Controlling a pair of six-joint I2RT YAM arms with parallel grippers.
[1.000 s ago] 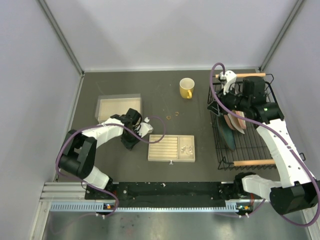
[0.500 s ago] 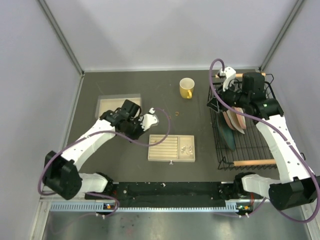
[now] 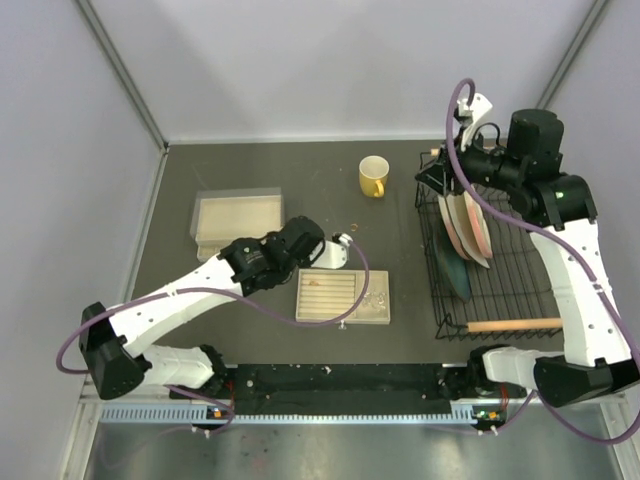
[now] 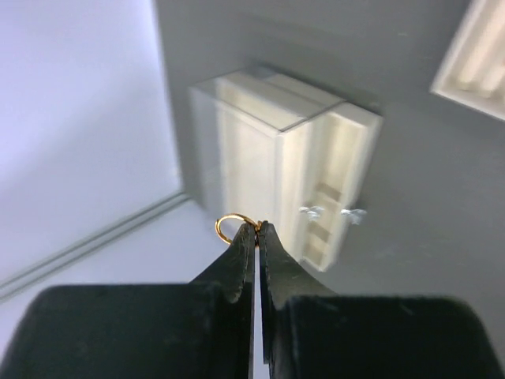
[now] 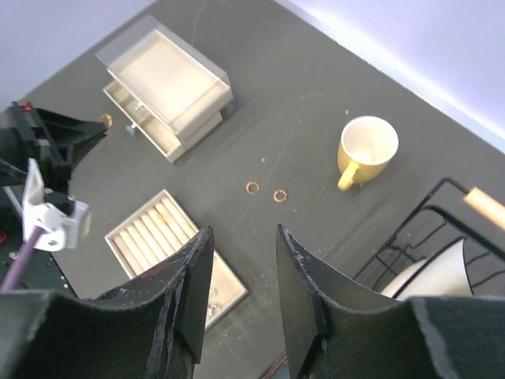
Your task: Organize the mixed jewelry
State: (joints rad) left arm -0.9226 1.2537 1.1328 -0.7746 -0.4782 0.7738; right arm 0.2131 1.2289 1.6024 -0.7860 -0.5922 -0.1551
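My left gripper point(image 4: 256, 227) is shut on a thin gold ring point(image 4: 233, 226) pinched at its tips. It hangs in the air and faces the cream stacked drawer box point(image 4: 276, 166). In the top view the left gripper point(image 3: 287, 238) is between that box point(image 3: 237, 215) and the slotted jewelry tray point(image 3: 340, 297). Two more gold rings point(image 5: 252, 187) point(image 5: 279, 195) lie on the dark table. A silvery glittery cluster point(image 3: 377, 297) lies in the tray's right compartment. My right gripper point(image 5: 243, 230) is open and empty, high above the table.
A yellow mug point(image 3: 373, 176) stands at the back, also in the right wrist view point(image 5: 367, 146). A black wire dish rack point(image 3: 500, 290) with plates fills the right side. The drawer box's lower drawer point(image 4: 327, 213) is pulled open. Grey walls enclose the table.
My left arm has stretched out and its wrist has swung right, from beside the drawer box to the tray's back left corner. My right arm has lifted higher and farther back.
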